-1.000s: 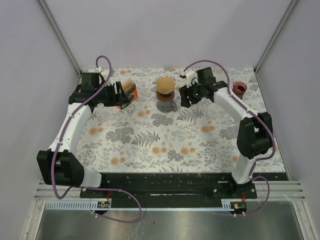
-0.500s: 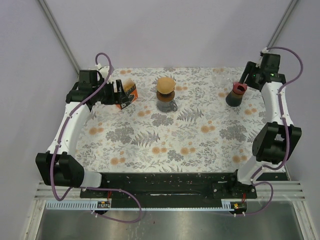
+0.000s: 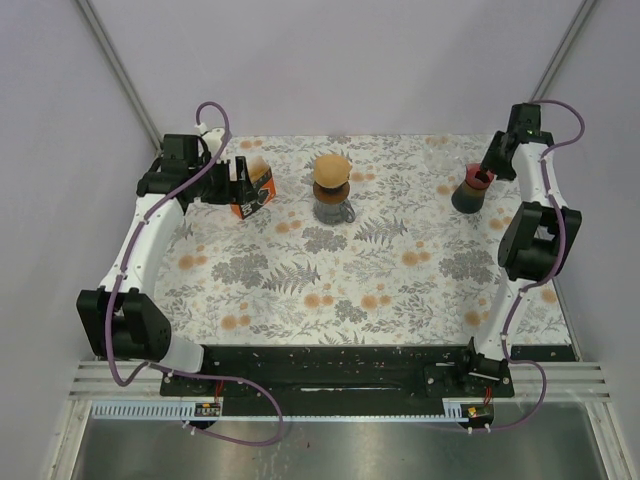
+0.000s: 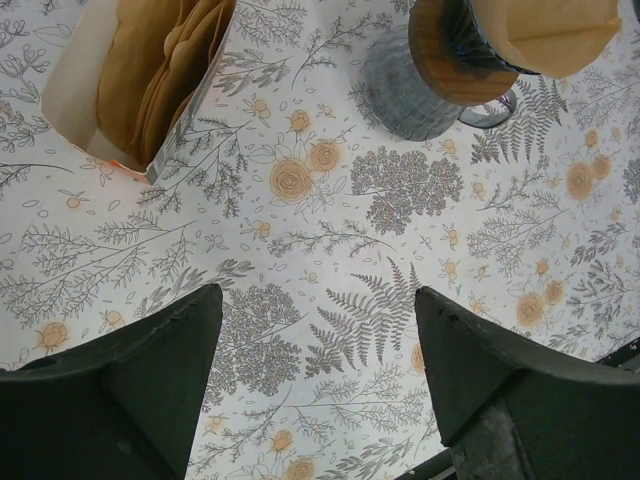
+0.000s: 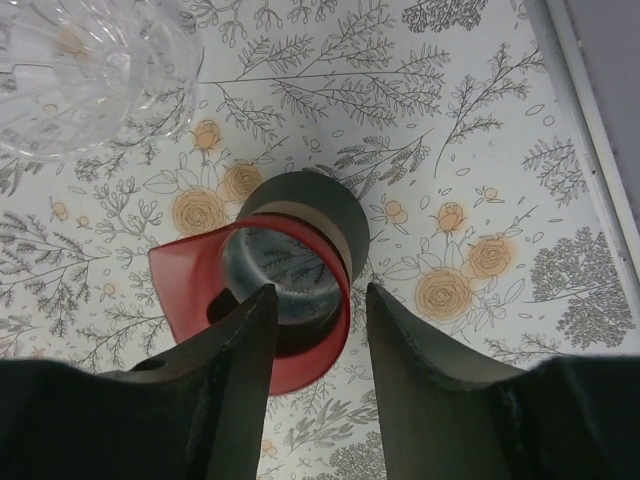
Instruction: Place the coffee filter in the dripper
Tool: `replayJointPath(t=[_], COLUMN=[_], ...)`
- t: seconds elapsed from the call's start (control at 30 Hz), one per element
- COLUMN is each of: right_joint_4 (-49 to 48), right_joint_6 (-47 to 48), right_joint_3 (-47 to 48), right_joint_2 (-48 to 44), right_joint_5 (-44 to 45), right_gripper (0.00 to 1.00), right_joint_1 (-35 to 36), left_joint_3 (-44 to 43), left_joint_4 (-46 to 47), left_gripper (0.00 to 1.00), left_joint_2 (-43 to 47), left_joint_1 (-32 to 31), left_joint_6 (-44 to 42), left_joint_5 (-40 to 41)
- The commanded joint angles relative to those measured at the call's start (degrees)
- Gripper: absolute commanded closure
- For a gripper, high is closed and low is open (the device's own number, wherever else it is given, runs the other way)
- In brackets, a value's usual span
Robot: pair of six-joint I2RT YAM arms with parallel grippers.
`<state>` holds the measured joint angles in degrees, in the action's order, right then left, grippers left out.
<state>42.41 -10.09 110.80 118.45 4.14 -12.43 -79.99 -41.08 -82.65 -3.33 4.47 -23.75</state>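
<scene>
Right arm has swung to the upper right corner. From above, the coffee filter (image 3: 332,168) looks round. It sits in the dripper (image 3: 332,191) at the top middle of the desk (image 3: 350,290), with a filter box (image 3: 258,183) to its left.

Left wrist view: the filter pokes toward the upper right. The left gripper (image 4: 318,300) is wide apart and empty.

Right wrist view: the right gripper (image 5: 320,295) is apart over a red cup (image 5: 190,280), with a glass (image 5: 80,70) at the upper left.

Floral-print table cover (image 3: 300,270); clear cut-glass tumbler (image 5: 80,70) standing on it near the far right corner; plain lilac walls (image 3: 330,60) around.
</scene>
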Motion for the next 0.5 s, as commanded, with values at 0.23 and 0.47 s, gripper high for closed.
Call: replayJointPath(t=[0.23,0.47], right_joint_4=[7.2,7.9], right_joint_6=[1.6,2.4], right_joint_3=[11.2,4.6], right_joint_2=[7.5,-2.5], right_joint_5=[2.4,0.6], right_gripper=[0.92,1.00], right_joint_1=[0.0,1.9], left_joint_3=[-4.7,-5.4], left_joint_4=[1.3,1.3], left_gripper=[0.18,0.18], left_joint_2=[-2.7,-2.7], left_joint_1=[0.6,1.0], left_joint_6=[-1.1,-1.6], left_joint_5=[1.2,1.2])
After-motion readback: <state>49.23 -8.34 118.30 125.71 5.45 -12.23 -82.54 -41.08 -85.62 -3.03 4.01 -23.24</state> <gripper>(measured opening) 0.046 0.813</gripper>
